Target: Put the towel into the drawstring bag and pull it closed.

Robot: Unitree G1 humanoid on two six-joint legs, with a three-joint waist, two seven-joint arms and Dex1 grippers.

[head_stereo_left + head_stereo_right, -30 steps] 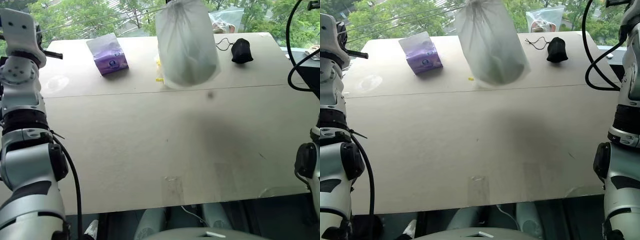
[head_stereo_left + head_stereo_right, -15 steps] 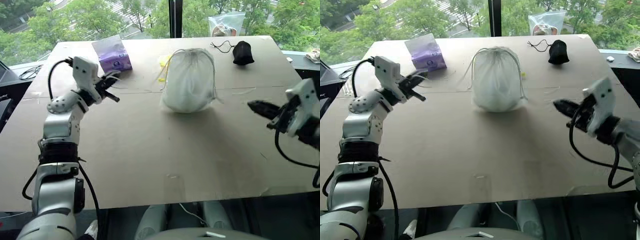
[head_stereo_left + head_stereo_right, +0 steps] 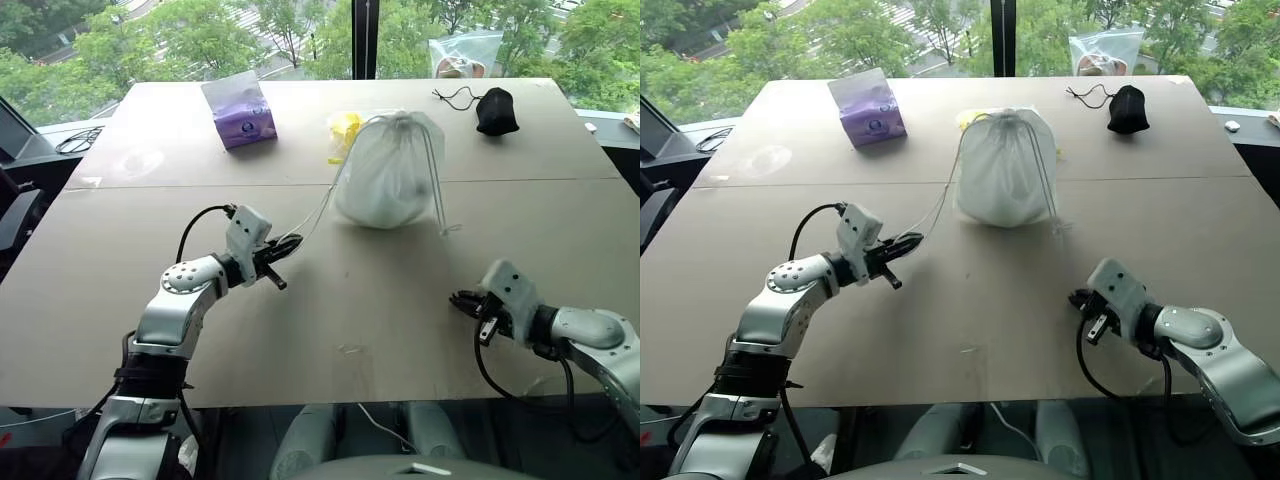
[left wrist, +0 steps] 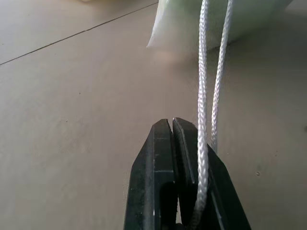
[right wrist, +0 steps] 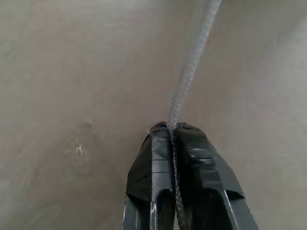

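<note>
**A:** Item one, drawstring bag (image 3: 388,172): white, sitting plump on the tabletop (image 3: 300,330), about 12 o'clock from the middle of the board. Mouth gathered at its top. The towel reads as a pale green bulk through the fabric; count it as inside.

**B:** Item two, left hand (image 3: 275,268): at 9 o'clock of centre, fingers pinched on a doubled white cord (image 4: 202,86). Item three, right hand (image 3: 1082,300): at 4 o'clock, clenched on a single strand of cord that runs out from between its fingers in its wrist view.

**A:** Step in hand, by my judgement: setting down the cord ends, the cinch done. Bring the two hands down to the tabletop, with no more pulling, so the bag stays seated and does not tip. Keep the pinch firm; the cord is thin and could slip. The neck is tight.

**B:** Changes against one second ago: the bag hung in the air above the far side of the tabletop; it now rests on the surface. Against half a second ago, both hands have sunk low and come nearer to the front edge.

**A:** Sundries, far edge: purple packet (image 3: 238,110) at 11 o'clock, black pouch (image 3: 496,109) at 1 o'clock, yellow item (image 3: 345,130) just behind the bag.
</note>
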